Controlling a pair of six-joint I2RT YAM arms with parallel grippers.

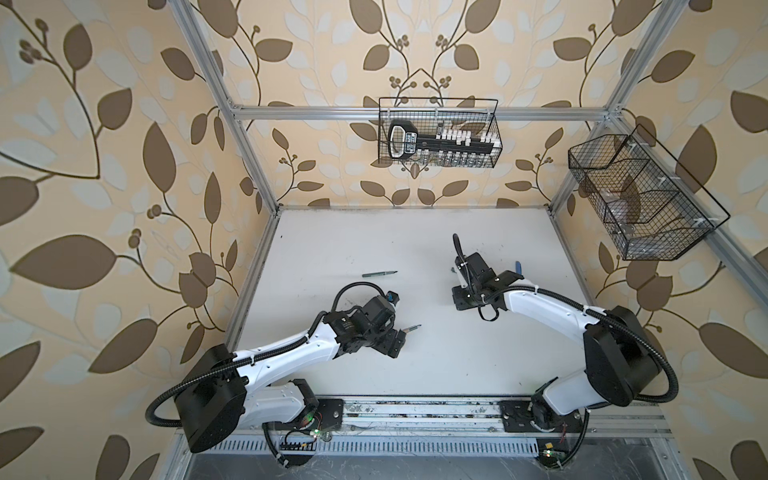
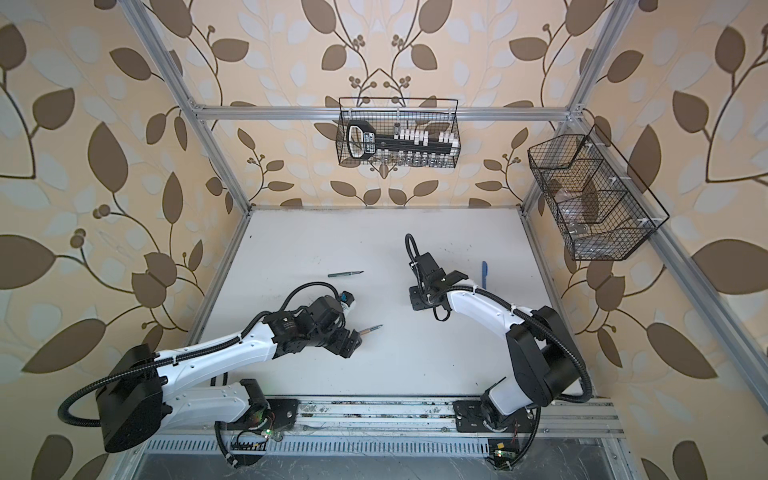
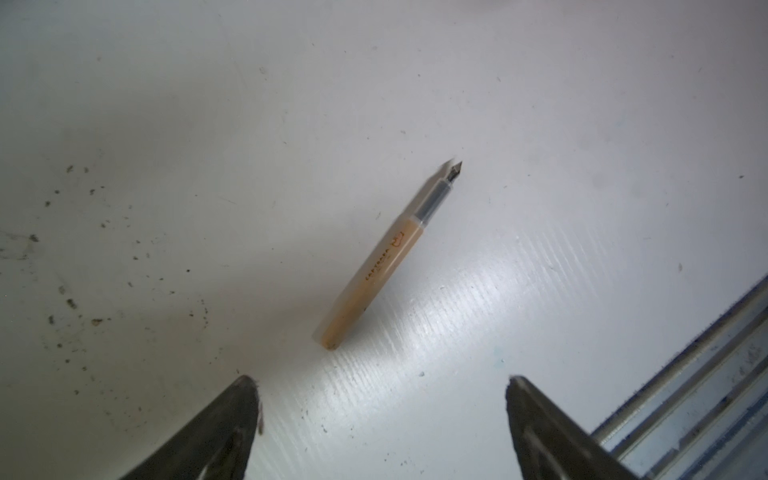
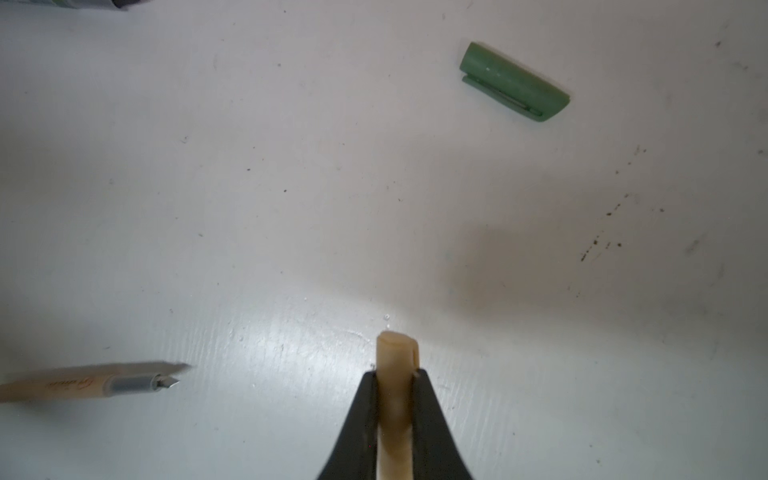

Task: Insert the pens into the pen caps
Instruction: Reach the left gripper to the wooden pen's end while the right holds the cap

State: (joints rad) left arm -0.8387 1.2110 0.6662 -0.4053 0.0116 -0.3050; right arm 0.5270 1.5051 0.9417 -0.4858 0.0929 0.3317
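1. White scuffed tabletop (image 1: 374, 241) is ringed by leaf-patterned wallpaper; a wire basket (image 1: 436, 99) is hung on the back rail.
2. Only the right wrist view shows the tan cap (image 4: 397, 353), clamped end-out between the right gripper's (image 4: 397, 374) fingers, and a green cap (image 4: 515, 83) lying flat, well ahead of it.
3. A green pen (image 1: 379, 273) and a blue pen (image 2: 484, 274) are shown whole only in the top views, lying flat and well apart.
4. The tan pen (image 3: 386, 266) is uncapped, with a grey neck and a dark nib. It lies flat just ahead of the left gripper (image 3: 382, 399), whose fingers are spread wide and are not touching it.
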